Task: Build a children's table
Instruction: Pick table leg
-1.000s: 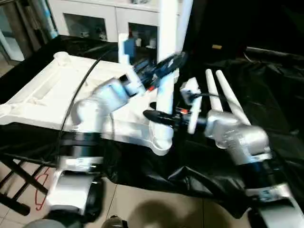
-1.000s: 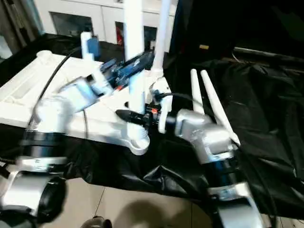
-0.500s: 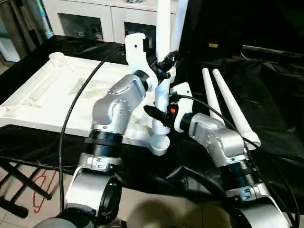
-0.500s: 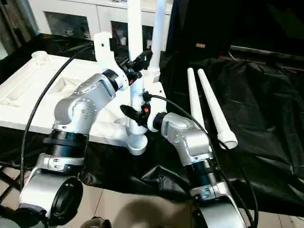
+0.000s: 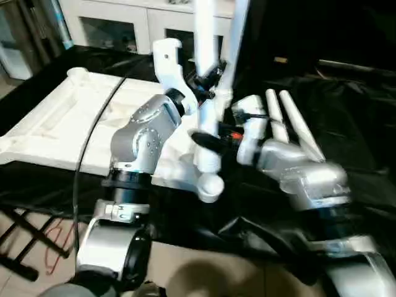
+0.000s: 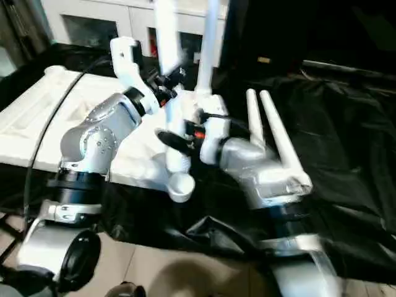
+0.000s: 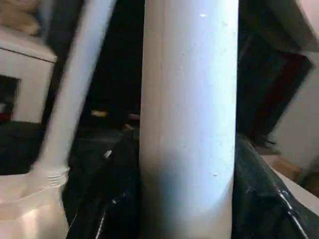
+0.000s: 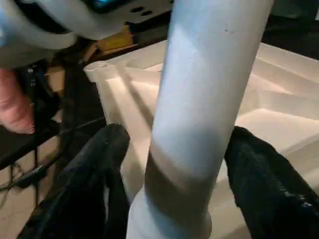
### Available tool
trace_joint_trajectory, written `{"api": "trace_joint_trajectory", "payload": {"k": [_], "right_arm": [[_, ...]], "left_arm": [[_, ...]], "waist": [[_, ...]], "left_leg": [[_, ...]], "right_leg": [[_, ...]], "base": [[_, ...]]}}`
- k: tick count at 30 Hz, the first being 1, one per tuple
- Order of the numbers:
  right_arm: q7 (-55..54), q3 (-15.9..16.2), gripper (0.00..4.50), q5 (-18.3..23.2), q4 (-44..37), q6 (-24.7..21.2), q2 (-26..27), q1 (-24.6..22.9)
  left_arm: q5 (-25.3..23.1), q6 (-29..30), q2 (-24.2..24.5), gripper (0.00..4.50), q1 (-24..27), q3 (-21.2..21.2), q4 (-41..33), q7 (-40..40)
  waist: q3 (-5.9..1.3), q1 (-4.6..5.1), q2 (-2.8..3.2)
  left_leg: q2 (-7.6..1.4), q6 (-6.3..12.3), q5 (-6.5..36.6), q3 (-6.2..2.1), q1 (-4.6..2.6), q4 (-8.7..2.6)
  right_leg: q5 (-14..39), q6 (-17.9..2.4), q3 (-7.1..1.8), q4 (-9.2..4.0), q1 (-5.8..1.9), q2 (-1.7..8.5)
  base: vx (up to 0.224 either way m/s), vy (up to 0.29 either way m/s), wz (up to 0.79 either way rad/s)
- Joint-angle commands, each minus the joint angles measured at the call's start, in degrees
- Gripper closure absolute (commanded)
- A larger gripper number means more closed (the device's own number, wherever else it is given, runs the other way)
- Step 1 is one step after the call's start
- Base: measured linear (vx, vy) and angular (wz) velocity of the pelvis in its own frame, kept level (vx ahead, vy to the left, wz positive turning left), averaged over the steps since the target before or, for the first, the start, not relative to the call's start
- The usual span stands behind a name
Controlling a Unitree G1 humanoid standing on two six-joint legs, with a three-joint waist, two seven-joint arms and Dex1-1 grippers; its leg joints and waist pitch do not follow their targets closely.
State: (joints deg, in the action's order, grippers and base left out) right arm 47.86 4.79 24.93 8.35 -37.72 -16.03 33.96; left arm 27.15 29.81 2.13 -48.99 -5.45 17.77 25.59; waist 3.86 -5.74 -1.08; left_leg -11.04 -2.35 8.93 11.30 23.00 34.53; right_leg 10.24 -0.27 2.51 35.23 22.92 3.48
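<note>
The white table top (image 5: pixel 62 120) lies ribbed side up on black cloth. A white leg (image 5: pixel 206 102) is held upright just above its near right corner socket (image 5: pixel 209 184). My left gripper (image 5: pixel 208 74) is shut on this leg high up, with black fingers (image 7: pixel 112 199) on both sides of the tube (image 7: pixel 189 124). Lower down, just above the socket, my right gripper (image 5: pixel 208 141) is open around the same leg (image 8: pixel 209 99), its fingers (image 8: pixel 94 174) on both sides of it. A second leg (image 5: pixel 239 25) stands upright in the far right corner. Two loose legs (image 5: pixel 291 124) lie to the right.
Black cloth (image 5: pixel 352 117) covers the work surface and hangs over its front edge. A white cabinet with glass doors (image 5: pixel 117 28) stands behind the table top. Tiled floor (image 5: pixel 204 266) and a dark folding frame (image 5: pixel 25 241) lie below the front edge.
The background has hardly shifted. My left gripper keeps its hold on the upright leg; my right gripper has opened. My right elbow sits a little higher and further right.
</note>
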Motion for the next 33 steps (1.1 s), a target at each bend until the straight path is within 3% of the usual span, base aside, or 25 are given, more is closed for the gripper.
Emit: {"api": "trace_joint_trajectory", "payload": {"k": [1,9,19,32,33], "right_arm": [[4.95,0.57,1.12,3.32,-2.97,-1.65,-0.97,-0.39],[12.46,1.56,1.12,6.59,-4.25,-5.38,-5.44,-1.18],[13.12,3.33,1.12,5.35,-2.06,-6.19,-5.54,-0.68],[13.1,3.55,1.12,4.72,-0.84,-5.52,-5.15,0.09],[13.07,3.52,1.28,4.63,-0.76,-5.39,-5.13,0.06]], "left_arm": [[1.64,1.9,0.63,2.69,-0.17,0.43,-0.49,3.05],[7.17,5.78,3.74,2.69,-0.37,1.08,-3.34,14.3],[9.99,7.44,3.67,2.69,0.97,1.91,-7.29,18.76],[10.39,8.39,3.94,2.69,1.71,2.73,-8.06,20.34],[10.41,8.46,3.93,2.69,1.72,2.77,-8.11,20.44]], "waist": [[-4.88,-0.07,0.3],[-4.8,-0.08,0.17],[-4.82,-0.23,-0.2],[-4.84,-0.24,-0.16],[-4.85,-0.24,-0.14]], "left_leg": [[-1.96,0.07,9.06,-1.17,-1.88,-3.46],[-2.16,0.42,9.74,-1.17,-2.04,-3.39],[-2.16,0.43,8.67,-1.1,-1.92,-3.37],[-2.12,0.06,8.54,-1.1,-1.96,-3.36],[-2.15,0.09,8.54,-1.12,-1.95,-3.37]], "right_leg": [[3.86,-12.35,-2.17,-3.42,-3.07,4.27],[7.29,-13.18,-2.08,-3.63,-2.81,4.3],[7.35,-13.04,-2.09,-3.52,-2.81,4.33],[7.88,-12.26,-2.1,-3.54,-2.75,4.26],[7.88,-12.32,-2.11,-3.53,-2.79,4.3]], "base": [[0.0,0.0,0.0],[0.0,0.0,0.0],[0.0,0.0,0.0],[0.0,0.0,0.0],[0.0,0.0,0.0]]}}
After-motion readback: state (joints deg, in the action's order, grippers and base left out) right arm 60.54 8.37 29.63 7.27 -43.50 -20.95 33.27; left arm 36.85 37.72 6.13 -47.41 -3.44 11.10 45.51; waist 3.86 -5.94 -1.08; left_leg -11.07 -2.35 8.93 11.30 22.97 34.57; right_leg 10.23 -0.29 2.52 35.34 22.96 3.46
